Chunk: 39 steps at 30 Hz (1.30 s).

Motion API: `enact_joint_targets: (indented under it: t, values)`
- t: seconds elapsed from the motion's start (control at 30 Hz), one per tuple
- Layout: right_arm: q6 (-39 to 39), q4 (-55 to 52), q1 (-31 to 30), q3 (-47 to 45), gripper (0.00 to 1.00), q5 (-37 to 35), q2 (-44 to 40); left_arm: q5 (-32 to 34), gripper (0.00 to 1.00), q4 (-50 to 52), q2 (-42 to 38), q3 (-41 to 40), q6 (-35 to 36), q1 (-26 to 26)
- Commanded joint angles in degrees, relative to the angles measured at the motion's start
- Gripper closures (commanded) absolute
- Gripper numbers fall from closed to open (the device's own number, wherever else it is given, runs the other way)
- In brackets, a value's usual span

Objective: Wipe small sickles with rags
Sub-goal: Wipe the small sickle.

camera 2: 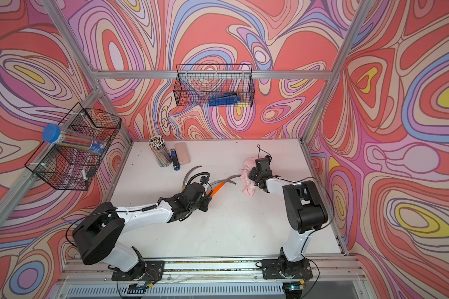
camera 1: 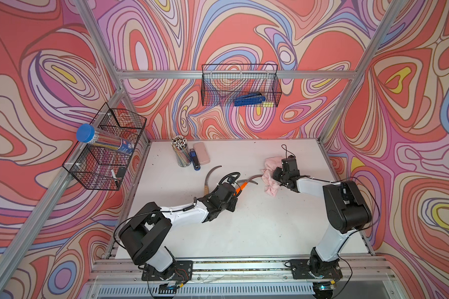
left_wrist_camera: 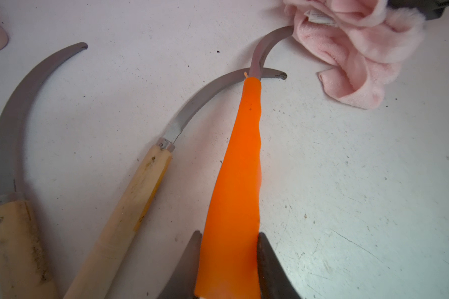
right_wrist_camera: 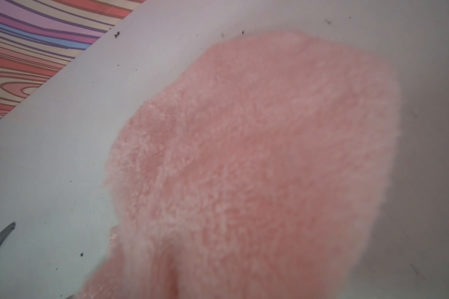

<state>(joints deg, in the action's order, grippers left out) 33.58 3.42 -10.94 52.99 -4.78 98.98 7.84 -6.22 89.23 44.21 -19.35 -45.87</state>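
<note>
Note left claw [left_wrist_camera: 230,234] pinching orange sickle [left_wrist_camera: 240,155] by the handle butt, blade tip buried in rag [left_wrist_camera: 360,51]. Find right claw [camera 1: 274,176] pressed together on that rag, on bench [left_wrist_camera: 347,181]. Judge sickle stiff, light, sharp: hold handle only. Expect rag soft, prone to bunching.

There are three small sickles with curved dark grey metal blades: a first wooden-handled sickle [left_wrist_camera: 16,240], a second wooden-handled sickle [left_wrist_camera: 130,207] and one orange-handled sickle [left_wrist_camera: 233,181]. One soft pale pink fluffy rag [left_wrist_camera: 360,51]. One smooth pink rectangular case [camera 1: 201,152]. Two black wire baskets: the side basket [camera 1: 94,176] and the back basket [camera 1: 218,85]. Two holders of coloured pencils: one open clear cup [camera 1: 182,155] and one clear tube with a blue lid [camera 1: 104,141]. One blue stapler [camera 1: 195,161], one other blue tool [camera 1: 249,99]. Two white-and-black robot arms — left arm [camera 1: 182,212], right arm [camera 1: 309,185].
</note>
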Motion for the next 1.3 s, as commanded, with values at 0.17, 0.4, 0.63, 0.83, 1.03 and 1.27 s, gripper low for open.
enact_joint_targets:
  t: [0.17,0.4,0.63,0.83,1.03,1.27]
  values:
    - [-1.8,-7.4,0.4,-5.1,1.00,-11.4,-21.8,6.8,1.00,4.5,-0.7,2.7,-5.8,1.7]
    - [-1.7,-11.7,0.4,-9.5,1.00,-14.2,-34.2,-6.0,1.00,3.1,-3.7,2.1,-9.9,5.6]
    - [-2.3,-11.2,0.3,-13.6,1.00,-3.4,-40.8,-22.6,1.00,-0.2,-6.0,0.2,-20.3,11.5]
    - [-2.3,-8.6,-4.4,-19.9,1.00,4.3,-48.3,-27.5,1.00,-4.2,-9.5,0.4,-26.8,13.7]
    - [-3.1,-3.3,-19.1,-23.0,1.00,1.5,-47.0,-29.0,1.00,-12.3,-15.9,-5.2,-31.6,15.2]
    - [-6.1,8.6,-33.4,-22.6,1.00,2.7,-35.5,-39.5,1.00,-31.2,-18.7,-15.7,-40.8,19.8]
